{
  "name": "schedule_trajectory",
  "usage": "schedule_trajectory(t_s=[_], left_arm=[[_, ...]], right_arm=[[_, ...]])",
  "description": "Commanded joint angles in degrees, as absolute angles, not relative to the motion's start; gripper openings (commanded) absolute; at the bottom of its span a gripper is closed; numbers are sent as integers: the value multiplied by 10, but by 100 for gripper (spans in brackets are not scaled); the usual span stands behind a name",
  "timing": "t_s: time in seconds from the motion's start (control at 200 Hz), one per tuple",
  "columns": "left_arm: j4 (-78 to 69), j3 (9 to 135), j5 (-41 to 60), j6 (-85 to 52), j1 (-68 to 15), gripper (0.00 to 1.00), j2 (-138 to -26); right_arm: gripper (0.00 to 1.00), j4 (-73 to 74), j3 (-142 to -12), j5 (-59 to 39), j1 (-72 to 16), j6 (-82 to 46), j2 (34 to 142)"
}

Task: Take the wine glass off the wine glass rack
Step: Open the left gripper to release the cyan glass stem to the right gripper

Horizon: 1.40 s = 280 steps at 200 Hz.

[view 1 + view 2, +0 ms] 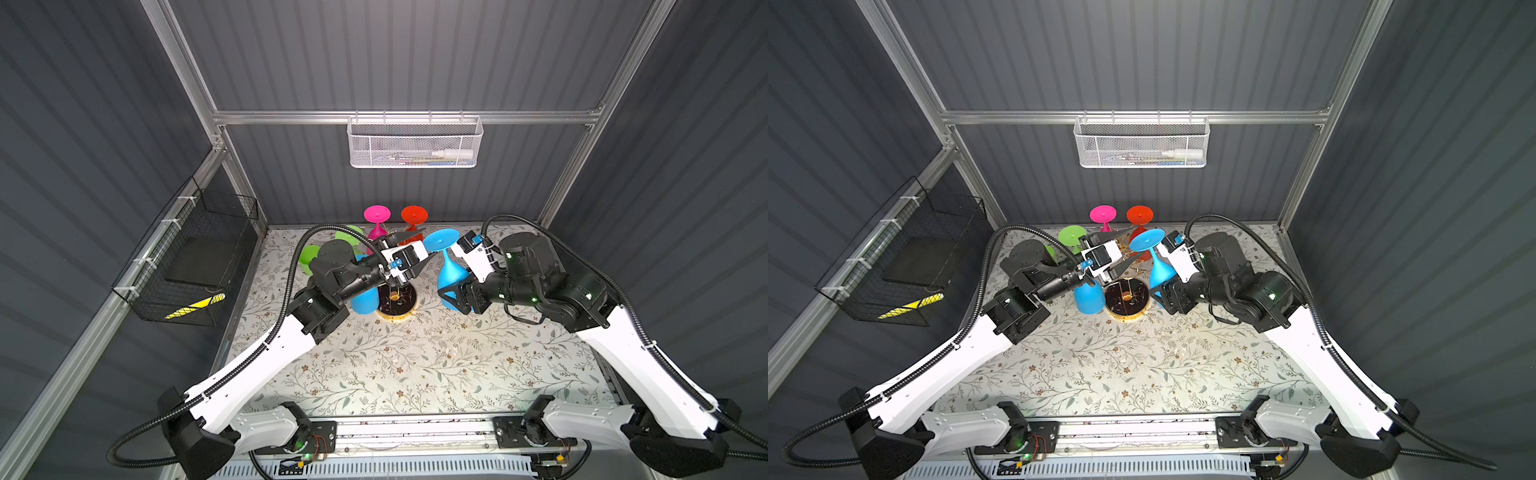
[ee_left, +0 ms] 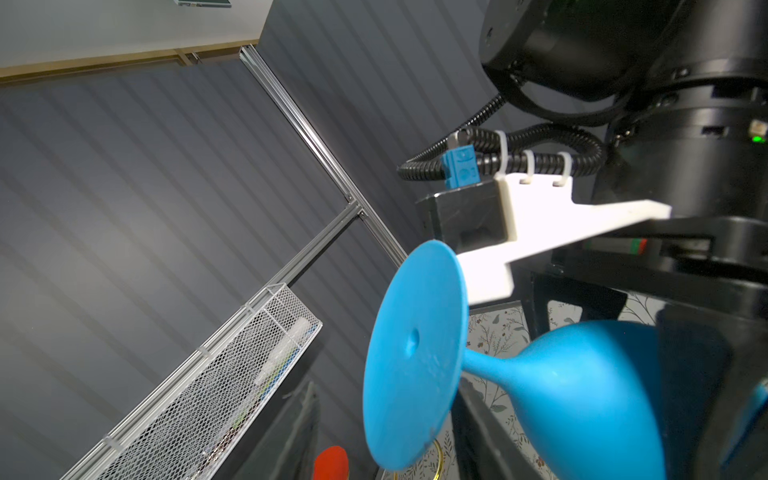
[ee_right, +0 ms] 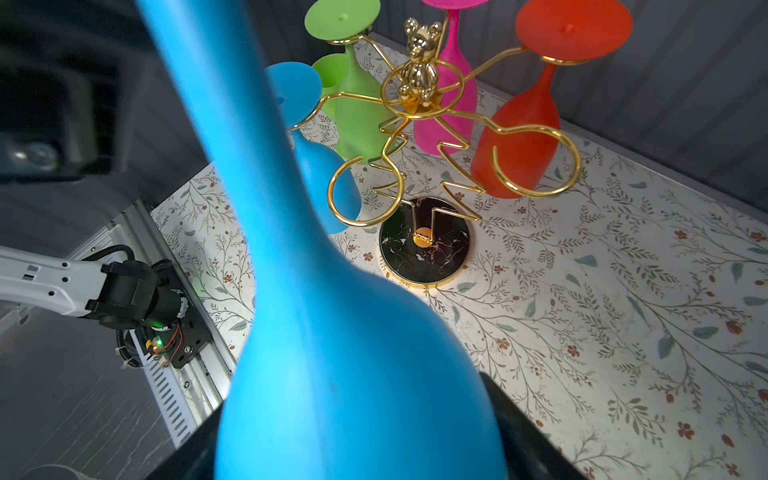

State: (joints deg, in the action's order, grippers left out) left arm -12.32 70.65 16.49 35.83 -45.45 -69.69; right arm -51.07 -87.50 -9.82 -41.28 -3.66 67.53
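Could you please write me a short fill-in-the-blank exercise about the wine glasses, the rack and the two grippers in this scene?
1. The right gripper is closed on the bowl of a ____ wine glass, held clear of the rack.
2. The wine glass rack is topped by a small gold figure shaped like a ____.
3. The red wine glass hangs from the rack with its bowl pointing ____.
4. The left gripper is above the rack with its jaws ____, holding nothing.

Missing words: blue; bear; down; open

A lab cell: aluminium frame, grey panels.
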Motion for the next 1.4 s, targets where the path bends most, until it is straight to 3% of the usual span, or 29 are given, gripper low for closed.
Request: schedule_trajectory(t_s=[0.0, 0.13, 0.275, 0.395, 0.61, 0.84, 1.13, 1.396], left_arm=[[-123, 715, 167, 369, -457, 51, -700], [-134, 718, 161, 365, -457, 44, -700], [-128, 727, 154, 358, -457, 28, -700], [-121, 726, 153, 356, -457, 23, -699], [-118, 718, 134, 343, -457, 0, -690], [-130, 686, 76, 289, -457, 0, -660], [-120, 644, -119, 52, -457, 0, -628], [-112, 617, -162, -8, -457, 0, -615]], right_arm=[[67, -517, -880, -101, -422, -41, 677], [67, -516, -876, -99, -425, -45, 680], [68, -516, -873, -100, -427, -51, 683], [68, -516, -874, -102, -427, -56, 686], [75, -507, -875, -110, -427, -67, 680], [99, -466, -868, -118, -426, -91, 651], [99, -325, -800, -148, -387, -139, 549], [96, -249, -725, -263, -255, -223, 481]])
